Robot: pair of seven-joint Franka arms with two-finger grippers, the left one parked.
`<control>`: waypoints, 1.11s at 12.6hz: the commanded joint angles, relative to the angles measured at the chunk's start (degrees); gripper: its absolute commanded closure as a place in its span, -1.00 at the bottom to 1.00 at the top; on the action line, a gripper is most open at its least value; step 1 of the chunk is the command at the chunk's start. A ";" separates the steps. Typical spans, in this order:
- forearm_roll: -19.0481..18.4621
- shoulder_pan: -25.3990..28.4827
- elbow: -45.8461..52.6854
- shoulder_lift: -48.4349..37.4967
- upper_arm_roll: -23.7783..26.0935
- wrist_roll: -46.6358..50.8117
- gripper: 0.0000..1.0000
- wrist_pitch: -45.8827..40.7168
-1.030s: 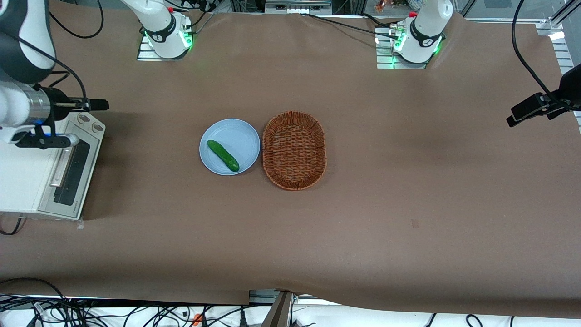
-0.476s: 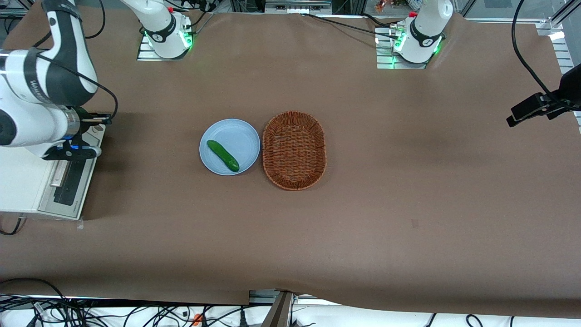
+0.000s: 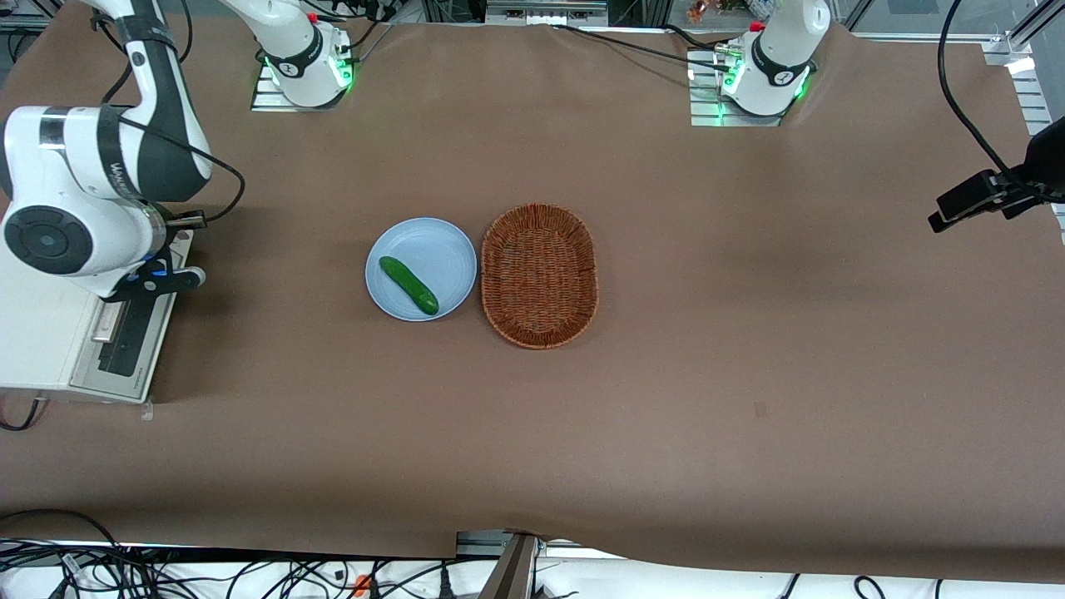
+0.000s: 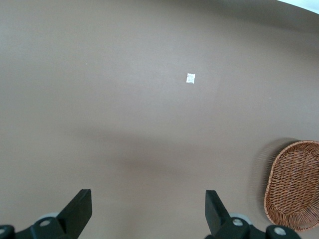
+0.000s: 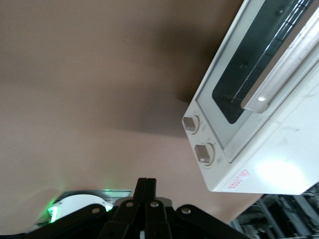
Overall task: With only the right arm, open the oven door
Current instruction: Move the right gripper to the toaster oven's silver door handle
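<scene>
oven door [image 3: 133, 329]: partly hidden by right arm [image 3: 75, 225] | gripper [image 5: 147, 191]: base cut off

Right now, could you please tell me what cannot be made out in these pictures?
1. Front view: the right arm covers the knobs and the farther end of the oven door.
2. Front view: the gripper, shut near the oven's knob end, hides under the arm's wrist.
3. Right wrist view: the door's handle runs off the picture's edge.
</scene>
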 commanded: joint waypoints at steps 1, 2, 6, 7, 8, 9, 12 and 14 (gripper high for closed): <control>-3.08 0.30 -0.48 0.49 0.24 -4.12 1.00 1.13; -4.13 0.30 -0.48 0.66 0.24 -5.18 1.00 1.22; -9.41 -0.05 -0.57 2.16 0.15 -7.38 1.00 2.53; -10.11 -0.14 -0.57 3.03 -0.02 -8.08 1.00 3.06; -11.86 -0.23 -0.66 3.56 -0.20 -9.04 1.00 4.19; -13.79 -0.31 -0.92 4.44 -0.55 -9.31 1.00 5.77; -16.88 -1.71 -0.75 6.11 -1.34 -11.86 1.00 9.29; -18.46 -2.68 -0.31 6.64 -1.43 -13.61 1.00 10.97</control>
